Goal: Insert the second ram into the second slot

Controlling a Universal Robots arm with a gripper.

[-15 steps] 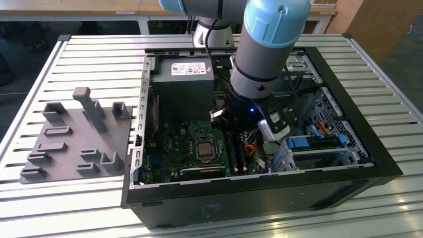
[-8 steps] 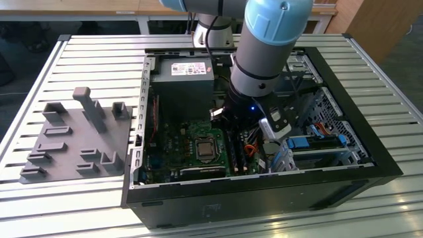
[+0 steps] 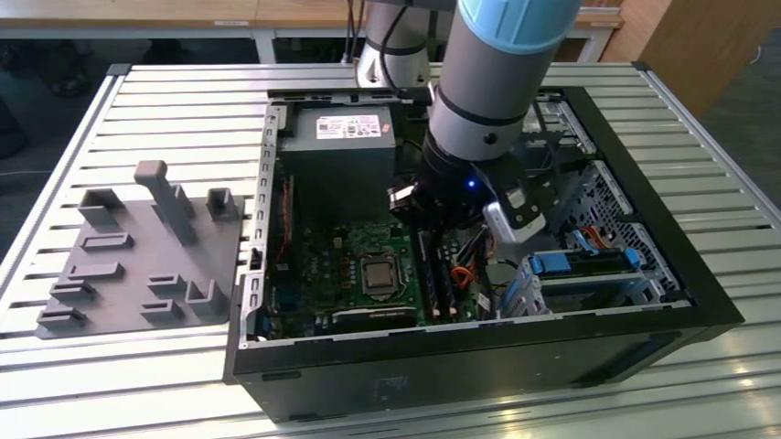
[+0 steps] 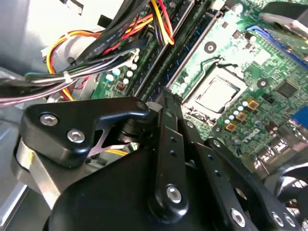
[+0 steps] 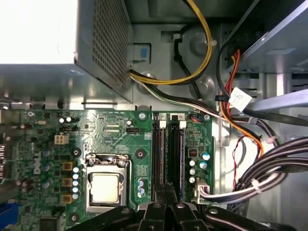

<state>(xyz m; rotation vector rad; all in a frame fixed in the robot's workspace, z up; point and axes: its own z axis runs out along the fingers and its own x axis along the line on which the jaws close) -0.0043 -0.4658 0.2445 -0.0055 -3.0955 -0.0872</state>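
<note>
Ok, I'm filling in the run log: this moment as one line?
arm: reaching into the open computer case | claw: at the memory slots, beside the processor socket

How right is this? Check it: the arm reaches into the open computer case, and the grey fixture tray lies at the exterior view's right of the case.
Wrong on one point: the exterior view shows the grey fixture tray at its left of the computer case, not its right. The rest stands.
</note>
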